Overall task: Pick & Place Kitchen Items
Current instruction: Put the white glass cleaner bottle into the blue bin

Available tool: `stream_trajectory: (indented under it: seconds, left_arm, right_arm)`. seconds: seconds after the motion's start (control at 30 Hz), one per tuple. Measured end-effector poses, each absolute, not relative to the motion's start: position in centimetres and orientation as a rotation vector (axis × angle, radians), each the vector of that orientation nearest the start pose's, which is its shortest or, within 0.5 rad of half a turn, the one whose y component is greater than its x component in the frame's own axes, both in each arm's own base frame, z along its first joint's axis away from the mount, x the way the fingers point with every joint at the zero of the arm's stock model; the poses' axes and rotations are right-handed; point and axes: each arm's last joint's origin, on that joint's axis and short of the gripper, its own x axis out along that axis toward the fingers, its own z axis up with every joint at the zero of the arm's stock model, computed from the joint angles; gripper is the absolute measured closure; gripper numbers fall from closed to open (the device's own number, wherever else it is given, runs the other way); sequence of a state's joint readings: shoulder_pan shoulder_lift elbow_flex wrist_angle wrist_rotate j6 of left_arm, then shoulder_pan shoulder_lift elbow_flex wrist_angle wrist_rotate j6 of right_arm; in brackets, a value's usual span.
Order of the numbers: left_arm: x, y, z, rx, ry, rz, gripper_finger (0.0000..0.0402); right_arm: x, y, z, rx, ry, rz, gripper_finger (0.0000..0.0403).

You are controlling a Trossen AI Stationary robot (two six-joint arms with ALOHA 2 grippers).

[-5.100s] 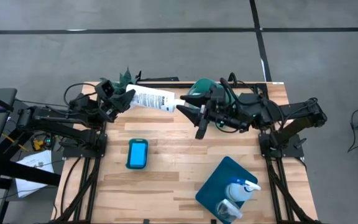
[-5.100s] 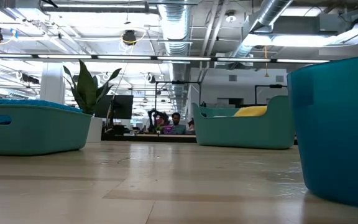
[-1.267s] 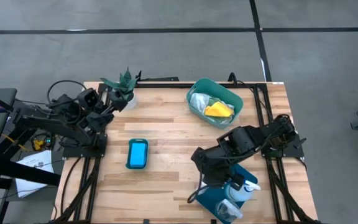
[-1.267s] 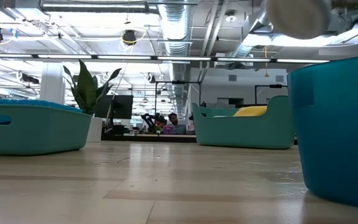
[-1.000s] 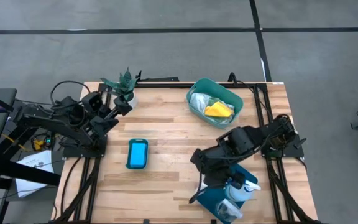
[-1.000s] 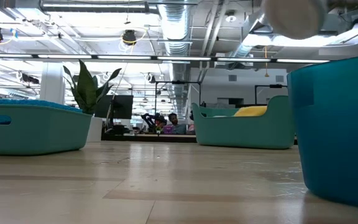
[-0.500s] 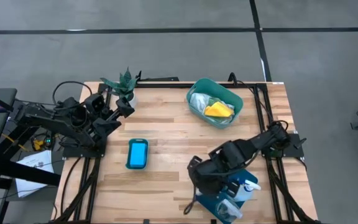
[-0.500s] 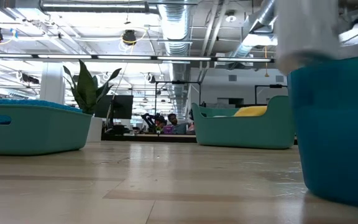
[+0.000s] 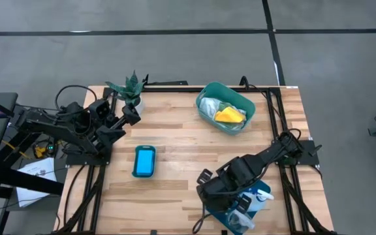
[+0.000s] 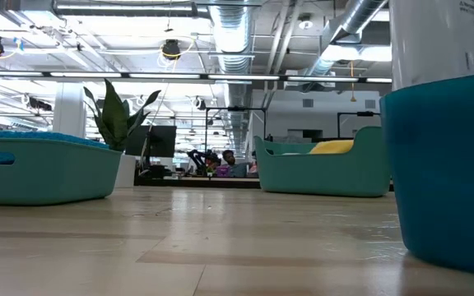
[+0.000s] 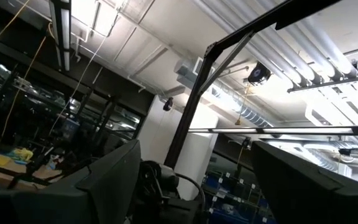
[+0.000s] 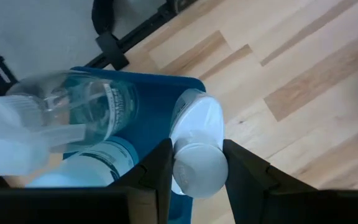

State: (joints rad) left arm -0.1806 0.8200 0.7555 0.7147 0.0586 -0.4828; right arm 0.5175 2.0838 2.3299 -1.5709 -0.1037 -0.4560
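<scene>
While gripped: one white bottle (image 12: 196, 146), three tubs (image 9: 225, 106).

The table (image 9: 175, 140) is pale wood in striped planks. A white bottle (image 12: 196, 148) hangs over a dark teal tub (image 12: 154, 93) at the front right corner (beside a clear pale-blue spray bottle (image 12: 73, 112)). A blue sponge (image 9: 144, 160) lies mid-table; yellow cloth (image 9: 229, 116) fills the back teal tub (image 9: 207, 91).

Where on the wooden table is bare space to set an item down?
Bare wood lies between the blue rectangular sponge and the teal plastic tub. Crowded: the blue bin, where the right end effector holds a white bottle.
</scene>
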Motion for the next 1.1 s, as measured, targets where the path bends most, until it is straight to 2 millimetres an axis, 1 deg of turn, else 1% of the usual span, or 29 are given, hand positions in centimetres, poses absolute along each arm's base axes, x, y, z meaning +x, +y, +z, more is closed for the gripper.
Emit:
stream_trajectory:
  seconds: [0.13, 0.2, 0.33, 0.47, 0.77, 1.1]
  left_arm:
    - [16.2, -3.1, 39.9, -0.503, -0.583, -0.384, 0.01]
    - [16.2, -3.1, 39.9, -0.503, -0.583, -0.385, 0.01]
    - [16.2, -3.3, 39.9, -0.507, -0.58, -0.397, 0.01]
    - [16.1, -3.5, 39.9, -0.507, -0.578, -0.406, 0.01]
    - [16.1, -3.5, 39.9, -0.506, -0.578, -0.406, 0.01]
    - [16.1, -3.5, 39.9, -0.505, -0.579, -0.405, 0.01]
  right_arm:
    - [34.4, 19.7, 35.8, -0.632, 1.191, 0.819, 0.0296]
    - [34.3, 19.9, 35.8, -0.634, 1.191, 0.82, 0.0296]
    - [34.5, 20.3, 35.1, -0.617, 1.215, 0.804, 0.0296]
    - [34.4, 20.5, 35.2, -0.622, 1.21, 0.81, 0.0296]
    - [34.5, 21.2, 34.4, -0.626, 1.23, 0.823, 0.0296]
    - [34.3, 21.4, 34.5, -0.617, 1.231, 0.821, 0.0296]
